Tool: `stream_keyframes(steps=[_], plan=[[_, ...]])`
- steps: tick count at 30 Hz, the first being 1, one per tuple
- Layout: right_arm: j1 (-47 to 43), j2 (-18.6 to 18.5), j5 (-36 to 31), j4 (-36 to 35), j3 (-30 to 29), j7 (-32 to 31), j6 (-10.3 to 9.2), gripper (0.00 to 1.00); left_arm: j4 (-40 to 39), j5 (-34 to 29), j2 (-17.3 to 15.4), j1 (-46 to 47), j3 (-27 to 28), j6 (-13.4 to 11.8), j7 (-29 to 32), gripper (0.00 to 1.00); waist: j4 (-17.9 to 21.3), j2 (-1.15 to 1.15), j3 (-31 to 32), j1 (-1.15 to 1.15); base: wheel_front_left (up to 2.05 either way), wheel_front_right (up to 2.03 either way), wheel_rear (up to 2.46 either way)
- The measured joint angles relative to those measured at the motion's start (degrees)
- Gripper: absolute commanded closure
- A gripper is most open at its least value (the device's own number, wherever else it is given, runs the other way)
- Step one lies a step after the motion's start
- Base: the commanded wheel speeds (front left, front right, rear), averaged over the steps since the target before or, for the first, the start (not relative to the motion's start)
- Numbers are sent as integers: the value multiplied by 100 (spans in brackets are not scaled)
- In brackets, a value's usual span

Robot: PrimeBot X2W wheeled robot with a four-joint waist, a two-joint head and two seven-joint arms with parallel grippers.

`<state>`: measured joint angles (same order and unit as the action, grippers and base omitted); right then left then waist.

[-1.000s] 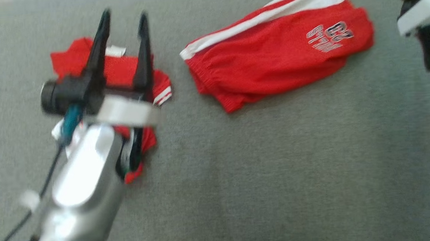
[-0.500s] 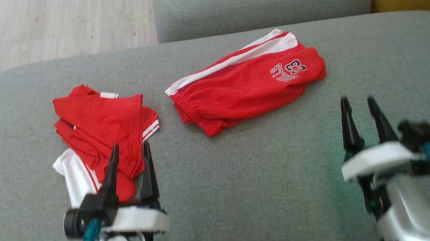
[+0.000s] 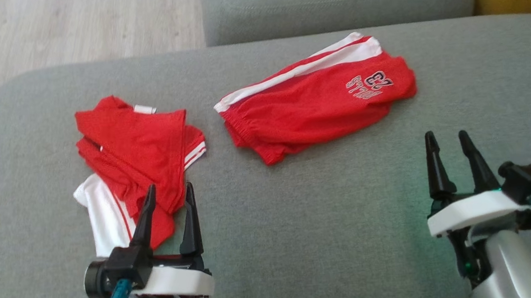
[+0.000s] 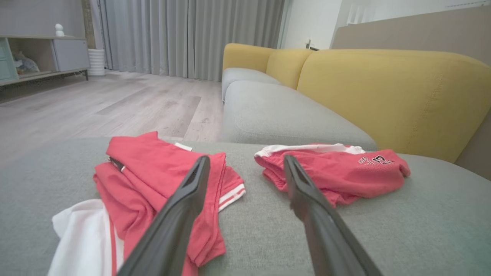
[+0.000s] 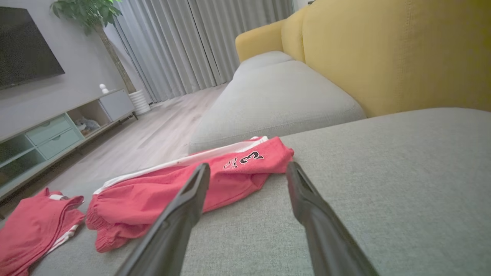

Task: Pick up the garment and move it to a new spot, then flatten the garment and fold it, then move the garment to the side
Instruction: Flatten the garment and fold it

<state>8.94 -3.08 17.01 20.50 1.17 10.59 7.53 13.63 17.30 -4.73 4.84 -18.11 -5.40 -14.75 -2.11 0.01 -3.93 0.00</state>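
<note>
On red shorts, lettering reads "BULLS 23".

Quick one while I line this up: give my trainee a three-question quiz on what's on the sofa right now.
1. True or false: the left gripper is shut on the crumpled red jersey.
2. Where do the red shorts lie relative to that jersey? A) to the robot's right of it, apart; B) on top of it; C) under it.
3. Which gripper has only bare grey sofa cushion under its fingers?

Key: 1 false, it is open; 2 A; 3 the right gripper.
</note>
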Motion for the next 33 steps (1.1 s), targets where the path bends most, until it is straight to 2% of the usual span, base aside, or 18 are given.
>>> stream_keyframes(steps=[5, 11, 14, 19, 26, 33], plan=[[466, 16, -388, -11, -398, -404, 0, 0, 149, -87, 69, 172, 0, 196, 0, 0, -204, 0, -356, 0, 0, 0, 0], [1530, 14, -938, 581, -1319, -1136, 0, 0, 294, -183, 152, 576, -132, 344, 0, 0, -575, 0, -681, 1, 0, 0, 0], [2021, 13, -1328, 1093, -1934, -1684, 0, 0, 297, -174, 185, 755, -203, 345, 0, 0, -803, 0, -820, 1, 0, 0, 0], [2755, -44, -2016, 1642, -2827, -2103, 0, 0, 269, -52, 189, 850, -318, 341, 0, 0, -1175, 0, -1049, 1, 0, 0, 0], [3387, -296, -2696, 2263, -3375, -2401, 0, 0, 63, 108, 200, 969, -450, 186, 0, 0, -1519, 0, -1342, 0, 0, 0, 0], [3771, -631, -3551, 2688, -3967, -2471, 0, 0, -18, 189, 211, 1023, -611, 151, 0, 0, -1767, 0, -1604, 0, 0, 0, 0]])
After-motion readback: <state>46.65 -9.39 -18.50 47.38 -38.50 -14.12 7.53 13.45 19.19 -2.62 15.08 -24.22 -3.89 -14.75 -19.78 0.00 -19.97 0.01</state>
